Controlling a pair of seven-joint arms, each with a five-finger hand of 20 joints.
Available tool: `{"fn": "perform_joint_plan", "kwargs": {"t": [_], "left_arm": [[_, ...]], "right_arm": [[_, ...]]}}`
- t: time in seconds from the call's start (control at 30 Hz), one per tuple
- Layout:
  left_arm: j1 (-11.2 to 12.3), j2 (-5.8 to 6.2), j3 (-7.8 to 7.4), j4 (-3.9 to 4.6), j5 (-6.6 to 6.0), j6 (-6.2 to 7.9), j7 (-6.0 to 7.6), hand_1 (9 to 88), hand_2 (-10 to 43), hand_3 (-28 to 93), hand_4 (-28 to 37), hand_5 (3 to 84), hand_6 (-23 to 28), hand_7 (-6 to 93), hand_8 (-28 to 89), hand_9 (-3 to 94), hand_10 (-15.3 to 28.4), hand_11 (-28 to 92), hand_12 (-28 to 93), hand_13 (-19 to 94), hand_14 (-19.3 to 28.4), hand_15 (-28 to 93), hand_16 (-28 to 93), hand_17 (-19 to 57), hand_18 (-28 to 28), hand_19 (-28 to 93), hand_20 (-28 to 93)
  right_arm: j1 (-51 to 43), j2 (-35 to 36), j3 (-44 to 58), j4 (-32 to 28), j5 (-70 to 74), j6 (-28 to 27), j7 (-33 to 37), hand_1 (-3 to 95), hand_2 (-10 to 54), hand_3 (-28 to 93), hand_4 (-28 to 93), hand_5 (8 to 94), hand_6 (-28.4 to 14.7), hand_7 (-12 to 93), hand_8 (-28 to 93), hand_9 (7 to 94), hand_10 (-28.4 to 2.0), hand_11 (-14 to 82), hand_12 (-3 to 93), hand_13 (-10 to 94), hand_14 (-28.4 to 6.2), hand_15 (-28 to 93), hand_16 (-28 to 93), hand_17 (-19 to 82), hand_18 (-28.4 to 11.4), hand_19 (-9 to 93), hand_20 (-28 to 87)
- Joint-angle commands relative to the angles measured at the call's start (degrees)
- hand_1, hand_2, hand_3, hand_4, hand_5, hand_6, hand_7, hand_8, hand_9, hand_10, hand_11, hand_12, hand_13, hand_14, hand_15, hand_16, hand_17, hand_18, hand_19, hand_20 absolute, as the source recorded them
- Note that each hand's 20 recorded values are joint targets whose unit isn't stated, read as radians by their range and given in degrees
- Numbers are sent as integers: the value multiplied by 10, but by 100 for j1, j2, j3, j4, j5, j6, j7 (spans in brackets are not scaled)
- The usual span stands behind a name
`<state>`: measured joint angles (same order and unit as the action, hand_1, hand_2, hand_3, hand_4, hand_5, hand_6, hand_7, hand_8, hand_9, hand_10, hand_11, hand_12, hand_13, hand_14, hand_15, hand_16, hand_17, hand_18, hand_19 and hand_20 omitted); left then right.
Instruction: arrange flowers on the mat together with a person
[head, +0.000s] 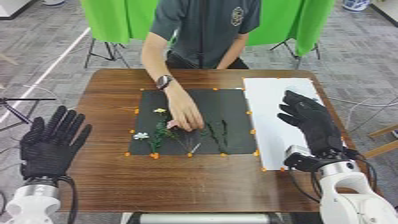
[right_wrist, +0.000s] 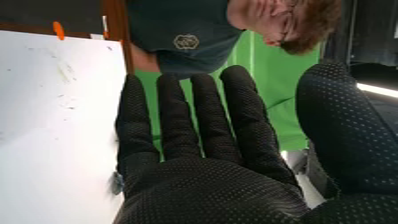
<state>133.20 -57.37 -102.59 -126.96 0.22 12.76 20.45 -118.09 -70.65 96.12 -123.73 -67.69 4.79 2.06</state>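
The mat (head: 204, 100) lies on the table (head: 178, 185), and the flowers are on it: the white flower (head: 140, 135) near its left edge, the yellow flower (head: 160, 110) farther back, the pink flower (head: 171, 123) between that one and the person's hand (head: 185, 112). That hand reaches down from the far side, fingertips at the pink flower; whether they grip it I cannot tell. Green sprigs (head: 222, 134) lie to the right of the fingers, and a thin white stick (head: 195, 148) lies nearer the front edge. The left hand (head: 49, 155) is at the table's left edge, fingers straight and spread, with hold of nothing. The right hand (head: 313, 122) is above the white sheet (head: 274, 100), right of the mat; in the right wrist view its palm (right_wrist: 204, 187) is bare, fingers nearly straight, thumb wide apart, nothing held
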Motion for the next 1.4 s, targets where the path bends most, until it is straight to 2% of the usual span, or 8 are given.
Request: {"fn": "perform_joint_plan", "kwargs": {"t": [0.03, 0.33, 0.6, 0.7, 0.97, 1.1, 1.2, 1.4], "left_arm": [[67, -47, 40, -7, -37, 70, -64, 316, 146, 693, -283, 456, 82, 81, -84, 411, 130, 137, 91, 313, 117, 174, -38, -22, 126, 278, 131], [7, -26, 42, 18, -21, 53, -105, 316, 146, 693, -283, 456, 81, 81, -84, 413, 131, 139, 91, 313, 118, 175, -38, -22, 126, 278, 131], [4, -22, 107, 26, 3, 21, -145, 316, 146, 693, -283, 456, 81, 82, -84, 412, 131, 138, 90, 312, 119, 176, -38, -22, 126, 277, 130], [-12, -4, 129, -2, 4, 137, -108, 316, 147, 693, -283, 456, 82, 81, -85, 412, 130, 138, 90, 312, 120, 177, -38, -21, 126, 276, 130], [50, -36, 176, -11, -83, 165, -23, 316, 148, 694, -283, 459, 82, 84, -85, 414, 131, 139, 90, 313, 120, 178, -38, -22, 126, 279, 131], [8, -12, 224, 1, -32, 111, -65, 316, 150, 694, -283, 459, 82, 83, -86, 415, 131, 139, 89, 314, 120, 179, -39, -23, 126, 281, 131], [-44, 3, 259, 40, 145, 22, -93, 317, 154, 700, -283, 460, 82, 84, -86, 415, 131, 139, 89, 315, 119, 180, -39, -23, 126, 282, 131], [-75, 7, 317, 47, 115, 8, -75, 320, 161, 708, -283, 460, 81, 83, -87, 416, 132, 138, 88, 316, 120, 181, -40, -23, 126, 281, 130]], "right_arm": [[-12, 45, 12, 5, -146, 76, 17, 279, 77, 820, -261, 420, -50, 161, -131, 374, -137, 93, 103, 294, -137, 176, 128, 79, -181, 453, 100], [232, 351, -38, 214, -656, 476, -65, 281, 73, 819, -258, 419, -51, 161, -132, 370, -137, 92, 104, 289, -141, 180, 126, 78, -180, 453, 98], [1141, 923, -201, 963, -4352, 643, 727, 296, 41, 809, -250, 397, -57, 157, -127, 345, -140, 91, 106, 271, -149, 187, 123, 75, -181, 464, 96], [1443, 1007, -130, 1214, -5723, 258, 885, 300, 28, 807, -245, 384, -57, 154, -124, 331, -136, 91, 107, 261, -150, 190, 119, 75, -181, 470, 91], [2717, 1192, -977, 2425, -7244, -103, 1830, 306, -7, 802, -234, 296, -56, 143, -113, 275, -157, 80, 116, 231, -160, 210, 113, 69, -177, 493, 78], [3405, 1268, -1382, 3188, -7352, -456, 2109, 317, -38, 807, -235, 293, -58, 143, -111, 271, -162, 79, 116, 226, -165, 221, 106, 68, -179, 509, 71], [3822, 1348, -1692, 3676, -7668, -656, 2208, 360, -78, 818, -250, 297, -62, 148, -114, 268, -164, 82, 117, 233, -165, 249, 96, 78, -184, 537, 64], [4424, 1435, -2078, 4331, -7709, -1058, 2260, 377, -93, 820, -269, 308, -61, 160, -122, 269, -163, 96, 111, 238, -163, 268, 73, 84, -185, 556, 48]]}}
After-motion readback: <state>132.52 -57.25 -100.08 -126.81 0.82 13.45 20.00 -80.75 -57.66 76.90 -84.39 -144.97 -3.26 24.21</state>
